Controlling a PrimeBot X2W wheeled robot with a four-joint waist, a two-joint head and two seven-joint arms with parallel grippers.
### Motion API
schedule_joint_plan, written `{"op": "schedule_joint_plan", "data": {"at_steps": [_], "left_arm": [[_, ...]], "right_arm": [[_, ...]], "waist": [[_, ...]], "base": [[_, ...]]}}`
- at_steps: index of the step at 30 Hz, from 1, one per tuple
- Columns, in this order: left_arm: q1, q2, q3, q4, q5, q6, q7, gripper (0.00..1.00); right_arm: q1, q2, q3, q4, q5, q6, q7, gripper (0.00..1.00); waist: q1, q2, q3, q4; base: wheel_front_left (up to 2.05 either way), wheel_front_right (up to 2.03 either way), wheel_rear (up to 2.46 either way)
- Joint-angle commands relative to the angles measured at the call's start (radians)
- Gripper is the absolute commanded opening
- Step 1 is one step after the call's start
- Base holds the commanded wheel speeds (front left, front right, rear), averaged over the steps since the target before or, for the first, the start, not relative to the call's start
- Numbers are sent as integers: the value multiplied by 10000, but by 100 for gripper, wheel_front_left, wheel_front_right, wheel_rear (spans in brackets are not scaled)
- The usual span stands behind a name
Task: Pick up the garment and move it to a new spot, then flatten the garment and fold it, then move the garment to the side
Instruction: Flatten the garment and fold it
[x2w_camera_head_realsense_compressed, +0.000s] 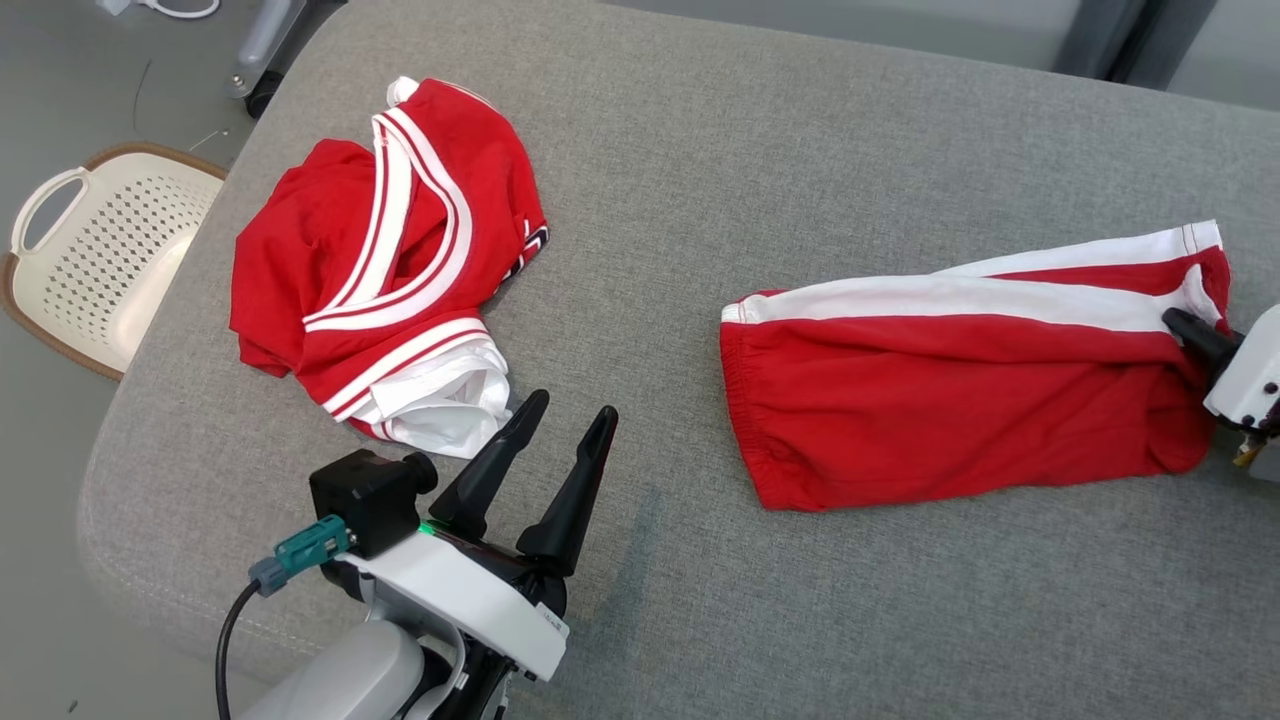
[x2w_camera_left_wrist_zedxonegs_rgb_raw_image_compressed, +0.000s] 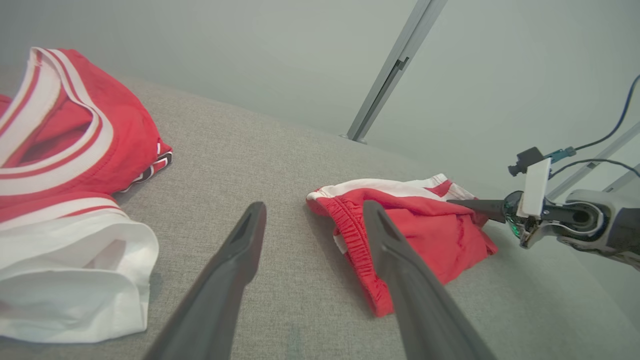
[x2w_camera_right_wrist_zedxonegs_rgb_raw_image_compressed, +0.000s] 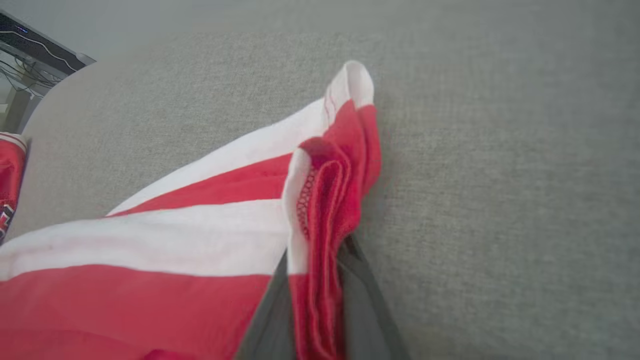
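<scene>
- Shorts (x2w_camera_head_realsense_compressed: 950, 400), red with broad white stripes, lie on the right half of the grey padded surface (x2w_camera_head_realsense_compressed: 800, 150). The elastic waistband points to the middle of the surface and the leg ends point to the right.
- The right gripper (x2w_camera_head_realsense_compressed: 1190, 335) is at the leg end of the shorts, at the right border of the head view. Its two dark fingers are closed on a bunched fold of the red hem. In the right wrist view, the fold (x2w_camera_right_wrist_zedxonegs_rgb_raw_image_compressed: 320, 210) stands up between the fingers (x2w_camera_right_wrist_zedxonegs_rgb_raw_image_compressed: 367, 310), and the white corner of the hem is just behind it.
- The rest of the shorts rests on the surface, mostly spread out, with some wrinkles near the held end.
- The left gripper (x2w_camera_head_realsense_compressed: 572, 410) is above the near left part of the surface. Its fingers are spread apart and nothing is between them. Its tips are near the white edge of the jersey, but I cannot tell whether they touch it.
- A red jersey (x2w_camera_head_realsense_compressed: 370, 270) with white trim lies crumpled on the left part of the surface, well apart from the shorts.
- A cream plastic basket (x2w_camera_head_realsense_compressed: 110, 250) with a brown rim stands on the floor, beside the left edge of the surface. The part in view shows its perforated walls and bottom.
</scene>
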Motion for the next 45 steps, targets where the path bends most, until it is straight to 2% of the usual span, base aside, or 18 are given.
{"op": "schedule_joint_plan", "data": {"at_steps": [1, 7, 18, 30, 35, 39, 45], "left_arm": [[73, 22, 71, 42, 28, -64, -53, 100], [205, 68, 101, 116, -71, -92, -42, 100], [421, 232, 152, 151, -59, -16, -26, 100], [614, 223, 564, 10, 330, 94, -112, 100], [824, 251, 1014, 263, 986, 301, -137, 100], [1105, 168, 1480, 505, 1553, 262, -129, 100], [1406, 139, 1929, 927, 3063, 512, -132, 100]], "right_arm": [[186, 45, 50, -81, 99, 3, -75, 0], [431, 127, -115, -275, 417, 3, -398, 0], [1593, 123, -342, -827, 906, 3, -1472, 0], [2508, 3, -238, -1238, 644, 3, -2757, 0], [2667, -22, -200, -1285, 631, 3, -2947, 0], [2600, -93, -174, -1323, 605, 3, -2974, 0], [2530, -174, -132, -1404, 633, 3, -2947, 0]], "waist": [[0, 0, -90, -76], [0, 0, -429, -362], [0, 0, -1107, -1455], [0, 0, -1446, -2621], [0, 0, -1671, -2954], [0, 0, -1796, -3129], [0, 0, -1915, -3212]], "base": [[0, 0, 0], [0, 0, 0], [0, 0, 0], [0, 0, 0], [0, 0, 0], [0, 0, 0], [0, 0, 0]]}}
